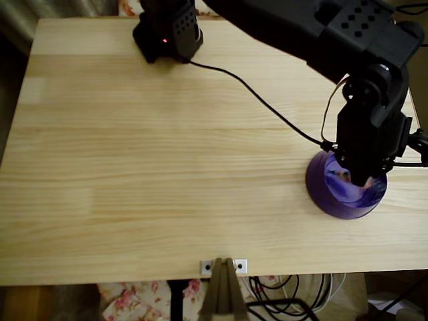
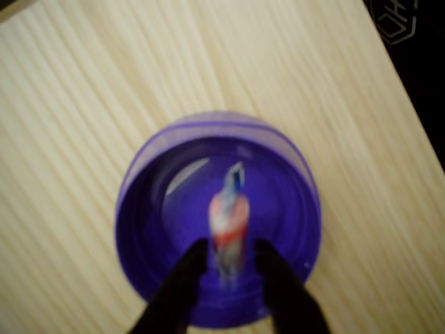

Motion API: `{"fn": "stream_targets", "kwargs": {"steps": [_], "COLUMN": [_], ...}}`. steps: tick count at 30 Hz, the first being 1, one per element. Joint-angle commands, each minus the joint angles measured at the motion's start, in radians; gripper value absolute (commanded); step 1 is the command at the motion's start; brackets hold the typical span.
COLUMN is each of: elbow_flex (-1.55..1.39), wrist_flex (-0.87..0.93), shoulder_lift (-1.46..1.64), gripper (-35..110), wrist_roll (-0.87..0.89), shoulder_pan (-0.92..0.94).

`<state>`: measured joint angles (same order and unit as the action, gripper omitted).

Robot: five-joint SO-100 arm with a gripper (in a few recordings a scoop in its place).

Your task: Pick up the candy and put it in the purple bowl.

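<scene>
So this one looks nearly wrapped up, I'd say. In the wrist view the gripper [image 2: 228, 259] has let go of the candy [image 2: 229, 221], with a gap to each of its two dark fingers and the twisted top poking up, and it shows right against the middle of the purple bowl [image 2: 149, 209]. I can't tell if the candy is touching the bowl floor or just above it, it's a bit blurry. All that's left, as far as I can judge, is pulling the arm back up. In the overhead view the arm's head covers a good part of the bowl [image 1: 321, 190], with a bit of the candy [image 1: 343, 176] peeking out. The bowl sits near the right edge of the wooden table [image 1: 147, 154], so not much room on that side, but loads of bare wood to the left. A black cable [image 1: 254, 93] runs across the table toward the bowl, worth minding.
</scene>
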<state>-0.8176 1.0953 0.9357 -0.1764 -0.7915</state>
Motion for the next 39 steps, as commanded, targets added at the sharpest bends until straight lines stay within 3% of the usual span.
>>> {"fn": "stream_targets", "kwargs": {"steps": [1, 7, 11, 24, 39], "elbow_flex": [0.118, 0.118, 0.118, 0.097, -0.808], "wrist_flex": [0.011, 0.037, 0.086, 0.434, 0.348], "shoulder_lift": [0.064, 0.094, 0.184, 0.655, 1.436], "gripper": [16, 17, 2, 0, 0], "wrist_roll": [-0.015, -0.009, 0.021, 0.052, -0.054], "shoulder_pan": [0.006, 0.012, 0.031, 0.196, 0.690]}}
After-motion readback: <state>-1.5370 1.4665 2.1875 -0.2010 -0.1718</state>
